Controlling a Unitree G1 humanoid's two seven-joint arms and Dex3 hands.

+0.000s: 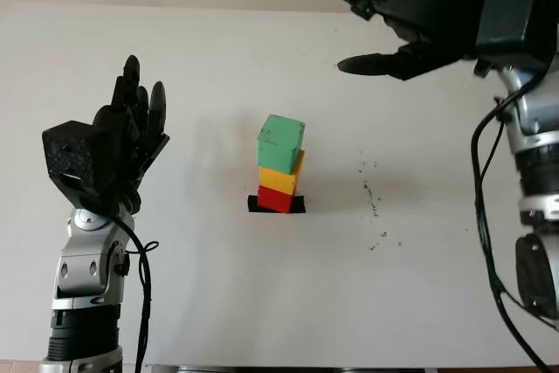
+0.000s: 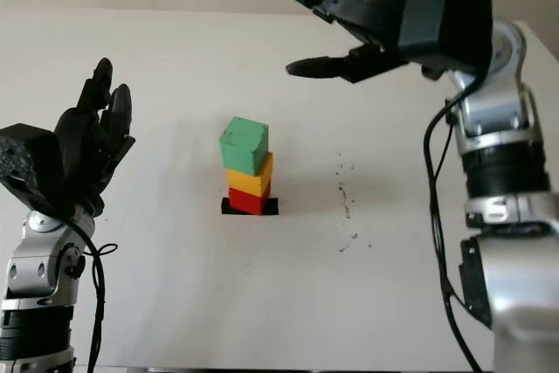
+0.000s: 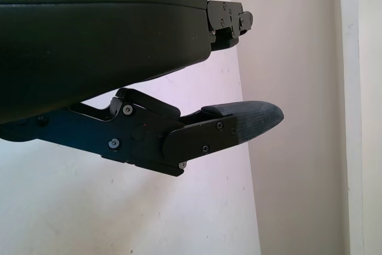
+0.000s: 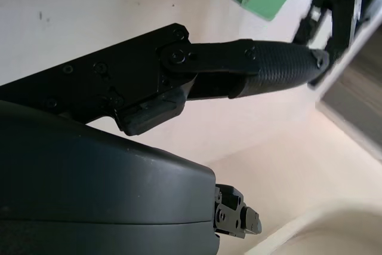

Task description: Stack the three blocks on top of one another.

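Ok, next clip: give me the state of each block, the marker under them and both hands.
Green block: top of stack, twisted off square.
Yellow block: middle, on the red.
Red block: bottom, on the black marker.
Black marker: flat on table.
Left hand: open, left of stack.
Right hand: open, raised beyond the stack.

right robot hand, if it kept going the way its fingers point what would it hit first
Probably nothing. The right robot hand, open and raised, points toward the robot's left across the table's far edge, passing above and beyond the green block topping the stack; depth is uncertain.
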